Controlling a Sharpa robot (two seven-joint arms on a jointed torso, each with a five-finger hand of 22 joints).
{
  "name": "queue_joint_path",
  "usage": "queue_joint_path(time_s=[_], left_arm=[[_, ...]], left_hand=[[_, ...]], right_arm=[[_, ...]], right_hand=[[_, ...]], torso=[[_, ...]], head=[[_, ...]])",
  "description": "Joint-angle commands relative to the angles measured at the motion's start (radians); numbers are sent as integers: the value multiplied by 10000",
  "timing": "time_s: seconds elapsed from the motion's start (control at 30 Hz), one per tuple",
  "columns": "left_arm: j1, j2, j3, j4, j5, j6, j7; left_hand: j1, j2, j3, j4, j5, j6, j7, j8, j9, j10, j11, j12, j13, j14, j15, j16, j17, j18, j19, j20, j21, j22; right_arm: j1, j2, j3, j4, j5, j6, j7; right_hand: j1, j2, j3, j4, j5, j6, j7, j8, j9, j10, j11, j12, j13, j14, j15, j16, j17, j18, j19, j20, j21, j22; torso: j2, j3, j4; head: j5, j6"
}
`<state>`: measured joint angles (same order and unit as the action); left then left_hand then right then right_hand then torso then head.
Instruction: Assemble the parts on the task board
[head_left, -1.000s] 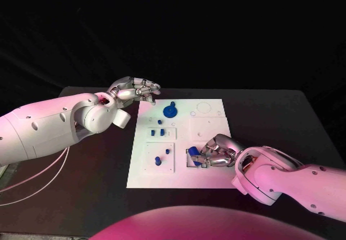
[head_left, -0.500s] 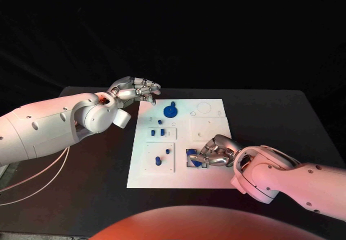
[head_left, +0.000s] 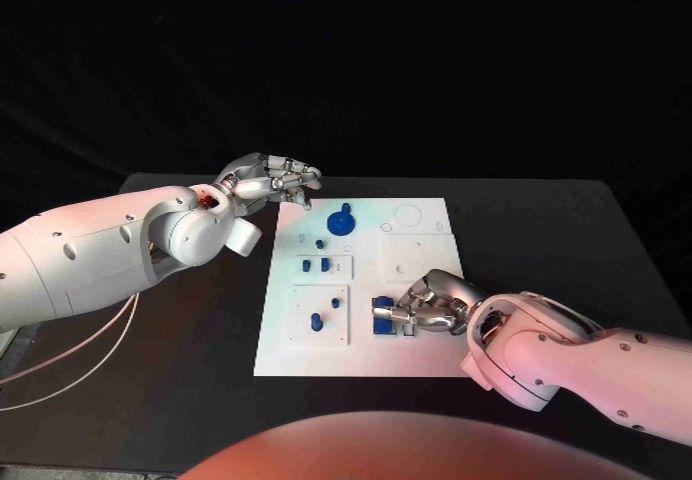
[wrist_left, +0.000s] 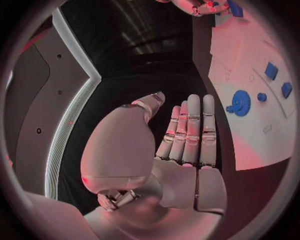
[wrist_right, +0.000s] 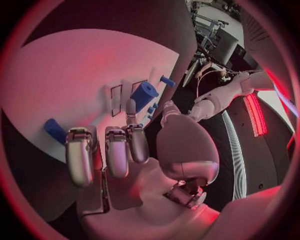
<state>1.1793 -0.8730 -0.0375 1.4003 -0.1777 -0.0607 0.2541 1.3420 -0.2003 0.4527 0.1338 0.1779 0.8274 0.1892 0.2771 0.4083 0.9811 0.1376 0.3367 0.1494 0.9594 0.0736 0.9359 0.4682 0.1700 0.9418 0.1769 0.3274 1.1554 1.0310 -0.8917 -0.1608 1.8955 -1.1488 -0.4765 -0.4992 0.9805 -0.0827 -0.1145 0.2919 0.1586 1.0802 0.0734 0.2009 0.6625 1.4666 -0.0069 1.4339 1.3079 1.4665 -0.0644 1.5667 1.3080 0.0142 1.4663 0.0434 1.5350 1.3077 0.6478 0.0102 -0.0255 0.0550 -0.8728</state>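
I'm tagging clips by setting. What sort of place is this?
Probably a robotics lab or test bench: a black table holds a white task board with small blue parts, worked by white robot arms with silver hands.

1. I'm looking at a dim room: behind the table (head_left: 577, 230) everything falls to black.
2. Pink-red light washes both the left arm (head_left: 87, 260) and the right arm (head_left: 591, 365); their upper curves shine, their undersides go dark.
3. The task board (head_left: 361, 290) is the brightest surface, pale with a faint cool patch at its far end.
4. The right hand (head_left: 430, 305) drops a soft shadow on the board beneath it.
5. At the left wrist, the left hand (wrist_left: 181, 145) glows pink; a pale strip (wrist_left: 72, 125) bows with the fisheye, and the rim fades dark.
6. At the right wrist, a red light bar (wrist_right: 255, 114) glares, and the blue part (wrist_right: 145, 95) near the hand's fingertips stays vivid.
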Motion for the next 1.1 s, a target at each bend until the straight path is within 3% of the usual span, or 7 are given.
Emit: queue_joint_path(time_s=[0.03, 0.1, 0.3, 0.47, 0.9, 1.07, 1.1], left_arm=[[7, 1, 7, 28, 59, 116, 50], [6, -4, 7, 24, 59, 115, 49], [6, -5, 7, 10, 59, 118, 45], [5, 6, 6, 0, 59, 128, 42], [5, 13, 3, 1, 59, 129, 38], [5, -9, 2, 9, 59, 115, 33], [5, -17, 2, 13, 59, 112, 34]], left_hand=[[-74, 7, 53, -32, -21, -44, 5, 59, -2, -70, -17, 32, 15, -84, 5, -30, 10, 89, -19, 34, -62, -10], [-74, 7, 53, -32, -21, -44, 5, 59, -2, -70, -17, 32, 15, -84, 5, -30, 10, 89, -19, 34, -62, -10], [-74, 7, 53, -32, -21, -44, 5, 59, -2, -70, -17, 32, 15, -84, 5, -30, 10, 89, -19, 34, -62, -10], [-74, 7, 53, -32, -21, -44, 5, 59, -2, -70, -17, 32, 15, -84, 5, -30, 10, 89, -19, 34, -62, -10], [-82, 37, 79, -40, -7, -53, 3, 81, -3, -78, -17, 46, 18, -84, 5, -33, 16, 90, -13, 35, -75, -17], [-82, 37, 79, -40, -7, -53, 3, 81, -3, -78, -17, 46, 18, -84, 5, -33, 16, 90, -13, 35, -75, -17], [-82, 37, 79, -40, -7, -53, 3, 81, -3, -78, -17, 46, 18, -84, 5, -33, 16, 90, -13, 35, -75, -17]], right_arm=[[-14, -139, -1, 155, -306, 80, 335], [-16, -263, -2, 242, -371, 206, 404], [-15, -508, -2, 461, -683, 675, 660], [-13, -568, -2, 486, -934, 994, 702], [-9, -251, -2, 68, -1078, 931, 379], [-9, -219, -1, -57, -1215, 611, 165], [-9, -226, -1, -67, -1244, 572, 135]], right_hand=[[279, 173, -147, -14, 262, 109, -64, 22, 24, 401, 28, 99, 1851, 1043, 12, 41, 2628, -71, 912, 47, 39, 2537], [484, 208, -237, -24, 355, 194, -96, 74, 60, 426, 1, 142, 1877, 1043, -9, 41, 2628, -79, 927, 31, 75, 2548], [2093, 154, -569, -110, 612, 535, -280, 359, 393, 607, -160, 476, 2085, 1043, -144, 41, 2628, -125, 1014, -92, 284, 2609], [3079, 222, -591, -138, 339, 703, -398, 532, 694, 693, -263, 632, 2183, 1043, -233, 41, 2628, -142, 1045, -175, 358, 2631], [3303, 476, -542, -45, 321, 802, -470, 627, 868, 733, -326, 703, 2228, 1043, -285, 41, 2628, -142, 1045, -221, 358, 2631], [3275, 840, -522, -13, 494, 861, -526, 690, 1020, 769, -378, 767, 2269, 1043, -330, 41, 2628, -142, 1045, -265, 358, 2631], [3187, 1064, -515, -11, 496, 904, -553, 750, 1130, 777, -401, 782, 2279, 1043, -349, 41, 2628, -142, 1045, -285, 358, 2631]], torso=[[-5, 3, -12], [-10, 4, -21], [-17, 4, -21], [-3, 1, -4], [13, -5, 20], [3, -10, 12], [2, -10, 11]], head=[[12, 2], [27, 2], [3, 2], [-39, 2], [-26, 2], [-28, 2], [-21, 2]])
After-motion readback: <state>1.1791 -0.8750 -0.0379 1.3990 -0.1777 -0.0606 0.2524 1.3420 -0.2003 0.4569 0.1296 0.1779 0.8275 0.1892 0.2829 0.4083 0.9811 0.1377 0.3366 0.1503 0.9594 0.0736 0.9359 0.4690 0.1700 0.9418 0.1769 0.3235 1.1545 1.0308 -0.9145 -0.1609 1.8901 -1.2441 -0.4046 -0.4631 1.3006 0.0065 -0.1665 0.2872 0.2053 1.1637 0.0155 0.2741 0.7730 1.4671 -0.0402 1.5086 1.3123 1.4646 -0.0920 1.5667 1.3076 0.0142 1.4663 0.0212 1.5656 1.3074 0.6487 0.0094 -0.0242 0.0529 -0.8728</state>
